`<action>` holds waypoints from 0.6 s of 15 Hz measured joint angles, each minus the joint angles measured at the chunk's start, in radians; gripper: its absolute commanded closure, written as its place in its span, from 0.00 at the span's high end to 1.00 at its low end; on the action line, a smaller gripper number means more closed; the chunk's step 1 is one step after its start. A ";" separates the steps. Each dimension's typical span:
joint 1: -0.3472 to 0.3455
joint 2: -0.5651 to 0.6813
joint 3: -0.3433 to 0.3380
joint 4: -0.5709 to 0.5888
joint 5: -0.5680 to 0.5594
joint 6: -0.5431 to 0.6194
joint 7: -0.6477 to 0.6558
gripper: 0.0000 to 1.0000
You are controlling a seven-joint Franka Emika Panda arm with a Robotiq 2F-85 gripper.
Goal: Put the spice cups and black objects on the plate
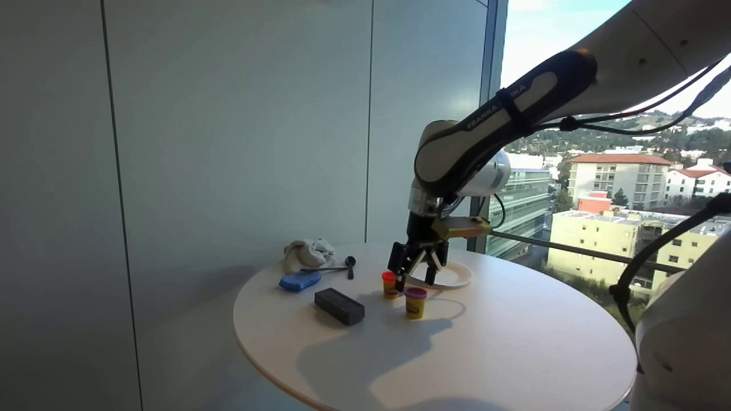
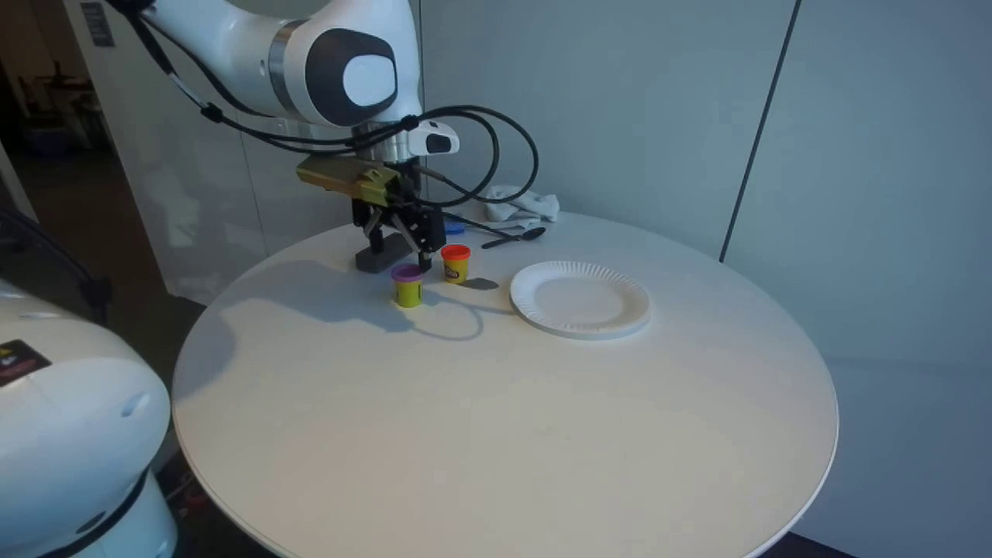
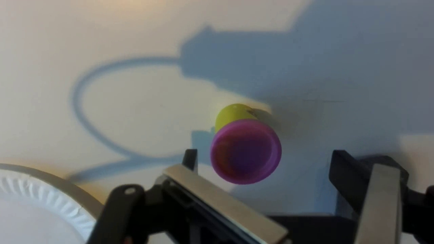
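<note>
Gripper (image 3: 263, 161) spread wide; plate (image 3: 51, 201) cropped in wrist view; black block (image 2: 393, 251) partly hidden in an exterior view

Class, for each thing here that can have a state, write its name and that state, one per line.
End effector: open, holding nothing
Purple-lidded cup: upright, lid on
Red-lidded cup: upright, lid on
Block: lying flat
Plate: face up, nothing on it
Spoon: lying down
Cloth: crumpled
Blue item: lying down

Grey panelled wall (image 1: 240, 142), round white table (image 1: 514, 331), daylit window (image 1: 599, 162)
</note>
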 measured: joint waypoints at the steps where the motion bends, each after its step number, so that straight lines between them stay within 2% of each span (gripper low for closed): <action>1: 0.004 0.021 -0.004 0.003 0.010 0.000 -0.014 1.00; 2: 0.007 0.040 -0.004 0.007 0.014 -0.001 -0.023 1.00; 3: 0.010 0.057 -0.004 0.010 0.014 -0.001 -0.028 0.93; 4: 0.011 0.073 -0.003 0.014 0.014 -0.001 -0.031 0.74; 9: 0.011 0.123 -0.002 0.037 0.011 -0.006 -0.040 0.40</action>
